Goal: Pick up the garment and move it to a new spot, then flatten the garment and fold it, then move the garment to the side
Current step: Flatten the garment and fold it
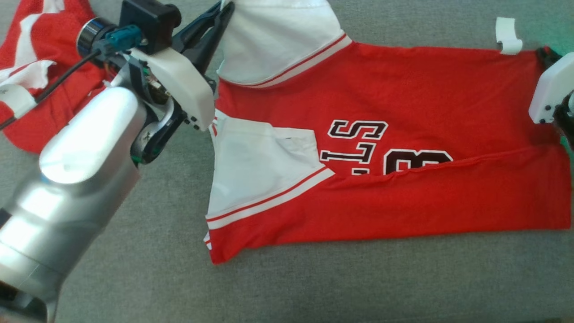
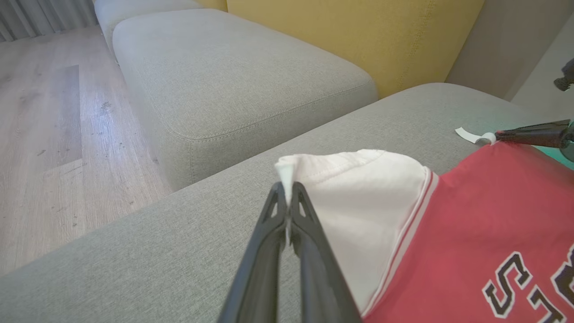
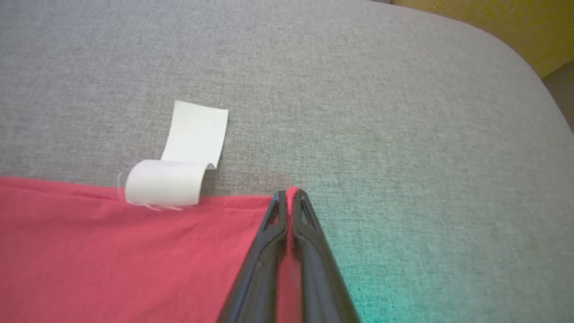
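The garment (image 1: 426,89) is lying flat on the grey cushion (image 1: 134,269), its near edge already folded over. My left gripper (image 2: 287,190) is pinching the white sleeve tip (image 2: 292,168) and my right gripper (image 3: 290,195) the red hem corner (image 3: 251,209), both jaws closed tight. I'm judging this the folding step: next I'm needing to lift both corners evenly toward me.

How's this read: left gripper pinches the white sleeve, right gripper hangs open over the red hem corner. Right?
Wrong on the right gripper: it is shut on the red hem corner of the jersey, per the right wrist view. The left gripper does pinch the white sleeve.
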You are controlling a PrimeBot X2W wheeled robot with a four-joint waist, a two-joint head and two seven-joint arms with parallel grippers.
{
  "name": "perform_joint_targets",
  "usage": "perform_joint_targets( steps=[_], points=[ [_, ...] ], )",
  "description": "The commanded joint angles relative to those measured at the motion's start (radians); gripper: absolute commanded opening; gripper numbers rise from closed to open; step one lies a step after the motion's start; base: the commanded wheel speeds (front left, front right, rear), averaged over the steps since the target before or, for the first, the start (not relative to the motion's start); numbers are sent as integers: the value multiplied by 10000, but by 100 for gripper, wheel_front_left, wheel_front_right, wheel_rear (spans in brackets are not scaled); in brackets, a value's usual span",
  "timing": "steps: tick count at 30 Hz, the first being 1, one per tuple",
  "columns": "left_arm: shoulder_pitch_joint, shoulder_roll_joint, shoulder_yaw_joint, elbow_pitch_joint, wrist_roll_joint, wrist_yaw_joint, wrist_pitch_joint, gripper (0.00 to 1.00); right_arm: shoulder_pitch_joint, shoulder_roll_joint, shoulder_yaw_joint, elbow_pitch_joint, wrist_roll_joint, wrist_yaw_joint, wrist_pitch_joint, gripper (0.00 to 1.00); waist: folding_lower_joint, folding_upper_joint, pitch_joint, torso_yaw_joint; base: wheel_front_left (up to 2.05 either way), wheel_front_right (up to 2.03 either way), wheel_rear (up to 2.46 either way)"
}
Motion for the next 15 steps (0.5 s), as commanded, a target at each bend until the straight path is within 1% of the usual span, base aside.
perform_joint_targets(
  steps=[1, 7, 11, 15],
  points=[
    [-427, 454, 498, -175, 109, 102, -32, 0, -17, -146, 121, -82, 113, -9, -80, 0, -1, 0, 28, -66, 0, 0, 0],
    [-805, 491, 806, 304, 174, 317, -443, 0, -764, -150, 177, -302, 545, -9, -799, 0, -1, 0, 150, -330, 0, 0, 0],
    [-1322, 330, 1042, 877, 375, 570, -979, 0, -1369, -57, 84, -373, 816, -9, -1279, 0, -1, 0, 265, -474, 0, 0, 0],
    [-2029, 83, 1166, 1611, 610, 581, -1583, 0, -2008, 78, -56, -361, 967, -9, -1867, 0, -1, 0, 382, -585, 0, 0, 0]
  ],
)
